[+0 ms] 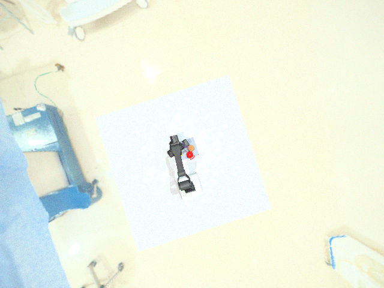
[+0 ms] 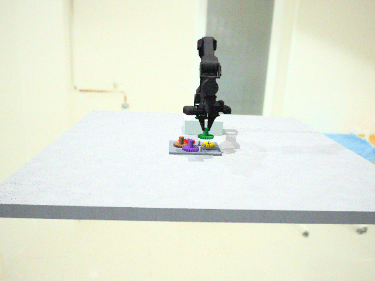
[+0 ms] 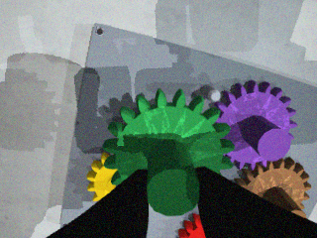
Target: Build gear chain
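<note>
My gripper (image 2: 206,129) (image 3: 170,178) is shut on the knob of the green gear (image 2: 205,136) (image 3: 168,119) and holds it above the grey board (image 2: 175,150) (image 3: 111,47). The yellow gear (image 2: 208,144) (image 3: 100,182) sits on the board, partly hidden by the green gear in the wrist view. The purple gear (image 2: 190,148) (image 3: 260,106) and the brown gear (image 2: 179,144) (image 3: 279,183) (image 1: 191,147) sit on the board, next to each other. The red gear (image 1: 188,155) (image 3: 194,229) is beside the brown one, partly hidden in the exterior view.
Bare pegs stand between the purple and yellow gears; one peg (image 2: 199,143) shows in the exterior view, and a peg tip (image 3: 215,95) shows beside the purple gear. A pale block (image 2: 189,127) stands behind the board, at the arm's base.
</note>
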